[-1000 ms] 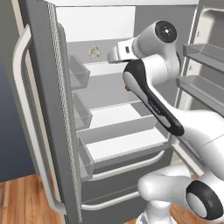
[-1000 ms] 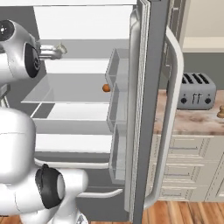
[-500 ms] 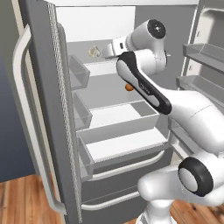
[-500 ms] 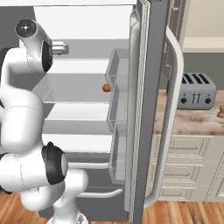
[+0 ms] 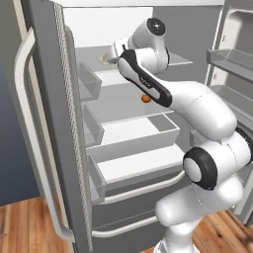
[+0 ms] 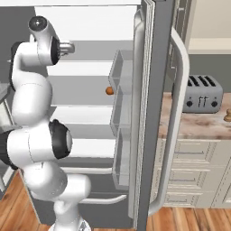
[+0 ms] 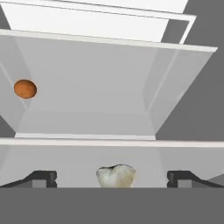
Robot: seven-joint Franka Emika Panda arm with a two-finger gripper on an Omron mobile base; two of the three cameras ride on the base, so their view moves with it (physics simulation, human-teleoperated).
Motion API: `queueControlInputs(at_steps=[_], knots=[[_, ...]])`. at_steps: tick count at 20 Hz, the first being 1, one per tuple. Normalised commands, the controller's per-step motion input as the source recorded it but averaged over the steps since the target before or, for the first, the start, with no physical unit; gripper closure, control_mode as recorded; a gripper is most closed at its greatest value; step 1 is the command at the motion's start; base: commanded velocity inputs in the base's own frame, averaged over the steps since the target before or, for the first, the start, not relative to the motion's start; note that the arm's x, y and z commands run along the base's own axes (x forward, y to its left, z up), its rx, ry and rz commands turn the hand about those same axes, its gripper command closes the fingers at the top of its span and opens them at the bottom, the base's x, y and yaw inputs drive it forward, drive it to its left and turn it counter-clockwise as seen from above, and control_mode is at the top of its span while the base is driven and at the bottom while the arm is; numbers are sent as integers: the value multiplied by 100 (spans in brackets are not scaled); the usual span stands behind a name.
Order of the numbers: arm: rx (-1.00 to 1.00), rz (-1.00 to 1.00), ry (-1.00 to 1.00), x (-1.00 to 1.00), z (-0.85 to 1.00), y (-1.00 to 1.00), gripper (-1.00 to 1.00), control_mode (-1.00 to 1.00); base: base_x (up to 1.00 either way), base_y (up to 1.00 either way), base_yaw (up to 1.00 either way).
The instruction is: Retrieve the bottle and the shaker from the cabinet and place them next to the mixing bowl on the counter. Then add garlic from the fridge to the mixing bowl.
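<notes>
Left base view: the arm has swung up into the fridge [image 5: 49,123], reaching the garlic [image 5: 105,59] at the upper shelf's front edge.
Right base view: toaster [image 6: 202,93] on the worktop [image 6: 198,122].
Hand view: gripper [image 7: 113,177] jaws released, straddling the garlic (grasp looks imminent).

A tall grey steel fridge [image 5: 54,123] stands open, its door handle [image 5: 29,148] a paler silver grey. Inside, the shelves [image 5: 133,133] are see-through grey with white front edges, with clear, faintly grey door bins [image 6: 119,113]. At the bottom centre of the hand view sits a whitish-beige garlic [image 7: 116,176] with faint ridges. A small orange-brown ball [image 7: 25,89] shows at the left of that view. At the right of the right base view, a pinkish-beige marble worktop [image 6: 198,126] with brown veining tops cream drawers [image 6: 189,176] and carries a grey toaster [image 6: 200,93]. The floor [image 5: 29,227] is warm orange-brown wood planks.
</notes>
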Motion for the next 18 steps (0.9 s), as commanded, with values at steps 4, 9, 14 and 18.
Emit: queueControlInputs(at_steps=[4, 9, 14, 18], knots=[[-4, 1, 0, 75, 0, 14, -100, -100, 0, 0, 0], [-2, 0, 0, 62, -4, 17, -100, -100, 0, 0, 0], [-1, 0, 2, 47, -7, 20, -100, -100, 0, 0, 0], [0, 0, 5, 42, -16, 21, -100, -100, 0, 0, 0]])
